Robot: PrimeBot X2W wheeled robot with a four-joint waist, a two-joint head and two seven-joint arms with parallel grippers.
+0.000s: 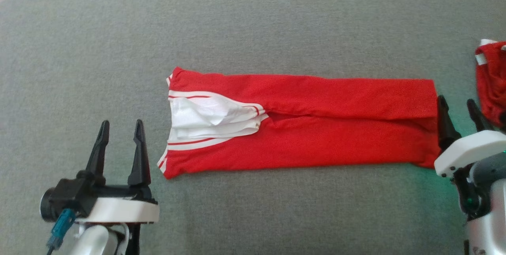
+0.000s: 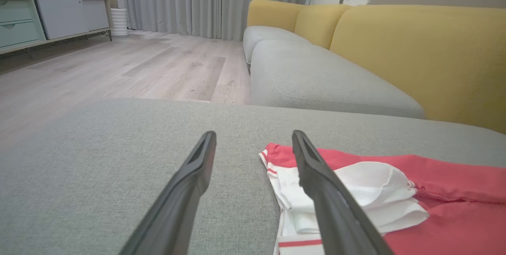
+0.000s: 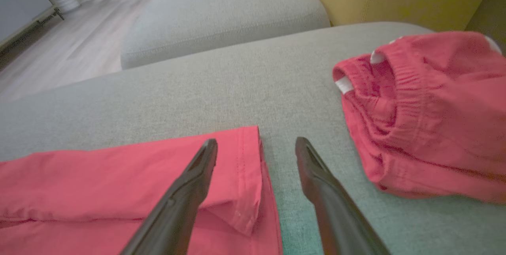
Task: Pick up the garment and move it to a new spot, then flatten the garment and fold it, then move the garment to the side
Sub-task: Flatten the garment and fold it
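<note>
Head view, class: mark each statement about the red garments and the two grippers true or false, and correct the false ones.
1. The long red garment with white striped trim lies as a flat strip on the grey fabric cushion. True.
2. The left gripper is shut on the garment's white-trimmed end. False: its jaws stand open beside that end, gripping nothing.
3. The right gripper stands open at the garment's plain red end. True.
4. A second, crumpled red garment lies at the cushion's left end. False: it lies at the right, beyond the right gripper.
</note>
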